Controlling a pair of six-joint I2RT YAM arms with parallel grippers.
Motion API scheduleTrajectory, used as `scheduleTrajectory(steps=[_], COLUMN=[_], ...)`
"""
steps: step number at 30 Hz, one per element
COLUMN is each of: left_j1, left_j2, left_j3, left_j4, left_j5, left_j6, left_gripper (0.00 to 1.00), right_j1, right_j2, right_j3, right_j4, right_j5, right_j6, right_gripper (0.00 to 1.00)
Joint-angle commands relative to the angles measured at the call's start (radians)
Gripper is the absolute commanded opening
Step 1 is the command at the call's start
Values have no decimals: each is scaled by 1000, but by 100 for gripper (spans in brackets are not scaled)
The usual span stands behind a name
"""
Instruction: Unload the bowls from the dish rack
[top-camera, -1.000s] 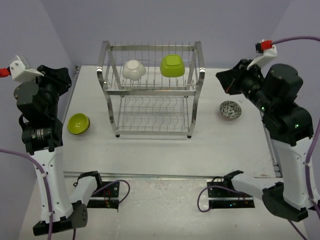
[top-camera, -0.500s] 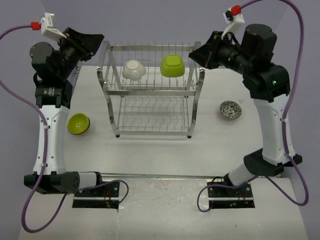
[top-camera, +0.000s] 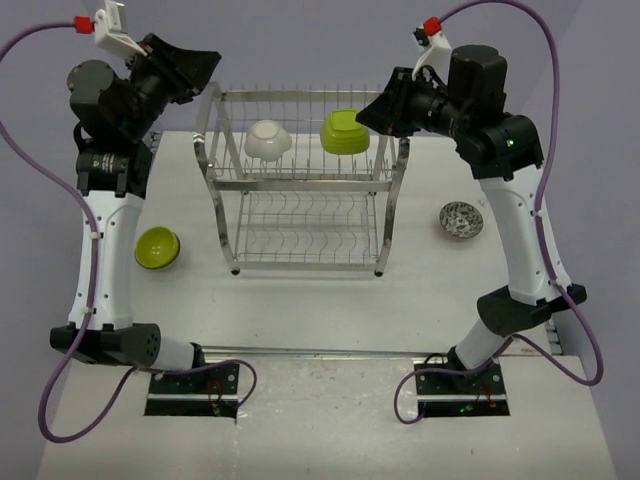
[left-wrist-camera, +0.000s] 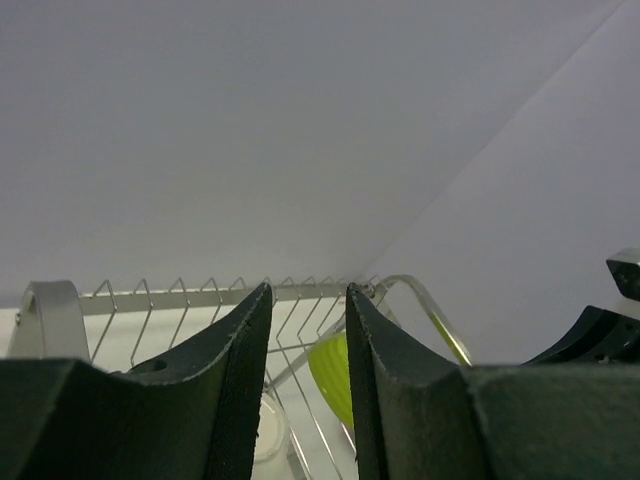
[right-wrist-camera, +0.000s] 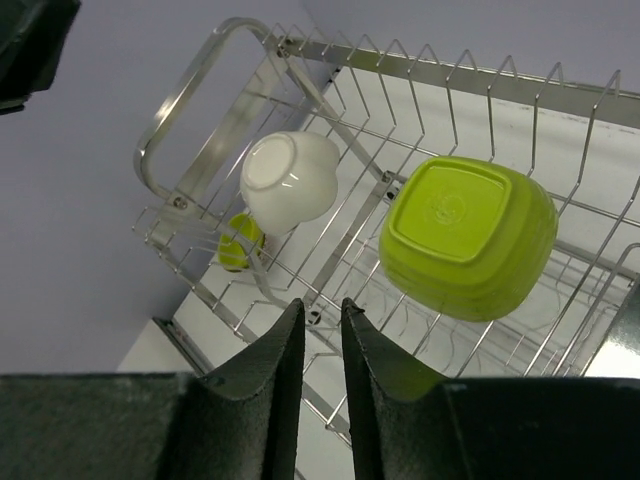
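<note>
Pale lavender walls (top-camera: 300, 40), white table (top-camera: 300, 300)

The dish rack (top-camera: 300, 183) stands mid-bench (top-camera: 330, 300), toward the far side. On its upper tier sit the left rack bowl (top-camera: 268, 140) and, apart from it, the right rack bowl (top-camera: 345, 132). On the bench, the left bench bowl (top-camera: 157, 248) lies left of the rack and the right bench bowl (top-camera: 461, 219) lies right of it. Both are clear of the posts. The left claw (top-camera: 203, 64) hangs above the rack's far left corner, and the right claw (top-camera: 368, 115) hangs above its right end.

Both arms stand tall, left claw (left-wrist-camera: 308, 292) and right claw (right-wrist-camera: 321, 305) parted, empty.
</note>
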Motion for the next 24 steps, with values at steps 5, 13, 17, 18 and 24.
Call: scheduleTrajectory(steps=[5,13,17,18,24], left_j1=[-74,-183,-232,-240,-297], left_j2=[62,102,119,126,154], left_j3=[-33,-11,-1,-1,-11], left_j4=[11,15,9,5,-6], left_j5=[38,32,29,25,-14], left_j6=[-5,15,23,24,35], left_gripper=[36,34,33,33,32], right_j1=[50,99,104,104,106], right_j2=[80,121,105,95,74], right_j3=[8,-3,-49,-65,-63], right_j4=[28,34,70,77,87], right_j5=[20,170,190,192,204], right_j6=[-31,-73,-80,-82,-87], right_gripper=[24,25,25,25,25])
